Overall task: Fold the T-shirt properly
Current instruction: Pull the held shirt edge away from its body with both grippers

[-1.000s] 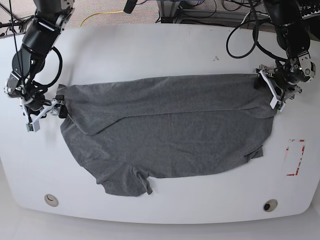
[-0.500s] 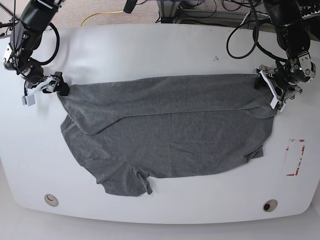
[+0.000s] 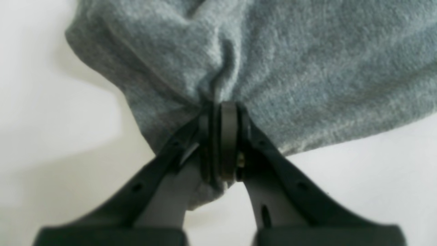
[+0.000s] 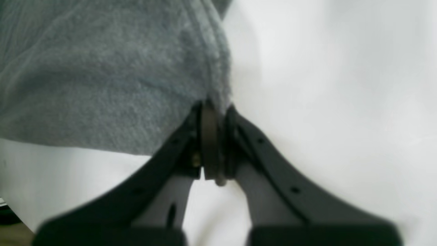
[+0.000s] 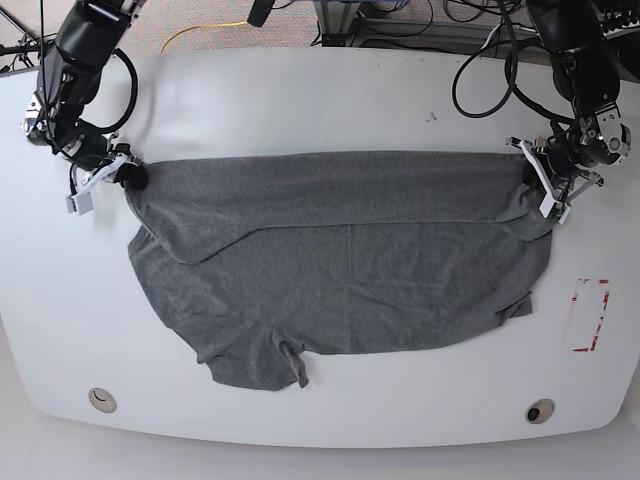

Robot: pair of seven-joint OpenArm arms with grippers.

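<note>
left wrist: left gripper (image 3: 223,136) had its jaws pinched tight on a bunched edge of the t-shirt (image 3: 273,68); blurry, which part of the shirt couldn't be told.

right wrist: right gripper (image 4: 213,136) was clamped on a hemmed edge of the shirt, table (image 4: 324,85) bare beside it; also soft focus.

base: shirt lay spread across the table, top edge stretched between both grippers, one lengthwise fold apparently laid over. sleeve and lower edge were rumpled, further folds left. jaws too small here to read.
</note>
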